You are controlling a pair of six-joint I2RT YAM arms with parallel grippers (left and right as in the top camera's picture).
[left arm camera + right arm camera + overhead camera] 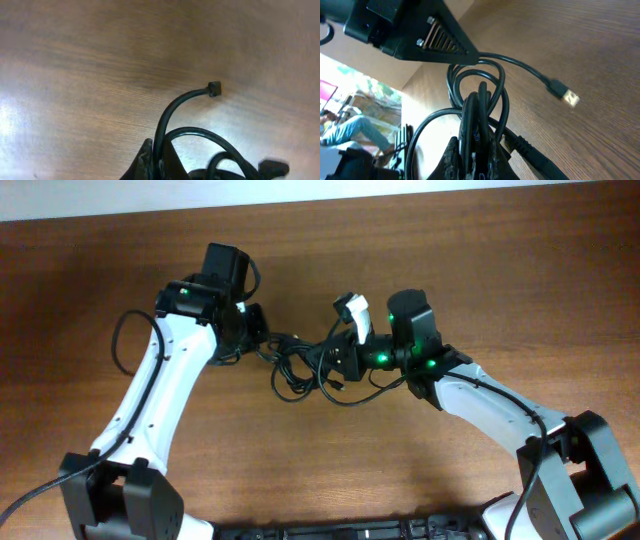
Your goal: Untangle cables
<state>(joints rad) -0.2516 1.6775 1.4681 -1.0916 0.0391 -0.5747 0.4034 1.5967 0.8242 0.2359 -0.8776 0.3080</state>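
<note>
From overhead, the cables (305, 368) hang bunched in a loose black tangle well above the middle of the wooden worktop (480, 250). Loops spill toward 6 o'clock. The left arm (160, 385) reaches in from 7 o'clock and its left jaws meet the tangle at its 9 o'clock edge. The right arm (490, 402) comes in from 4 o'clock and its right jaws meet the tangle at its 3 o'clock side. Green lights glow on both wrists. From this height I cannot tell how either set of jaws stands.

In the left wrist view, the left jaws sit at 6 o'clock, pressed together on one strand. That strand rises from between them and arcs toward 1 o'clock, ending in a small plug (214, 89) well above the wood. More loops curl at 5 o'clock, with a second, blurred plug end by the lower right corner.

In the right wrist view, the right jaws sit at 6 o'clock, pinching a bundle of several strands that stand up between them. The loops run up to 12 o'clock, where the left jaws nip a strand at their tips. From there one cord runs out toward 3 o'clock and ends in a USB plug (565, 95) with a metal tip, well above the worktop.
</note>
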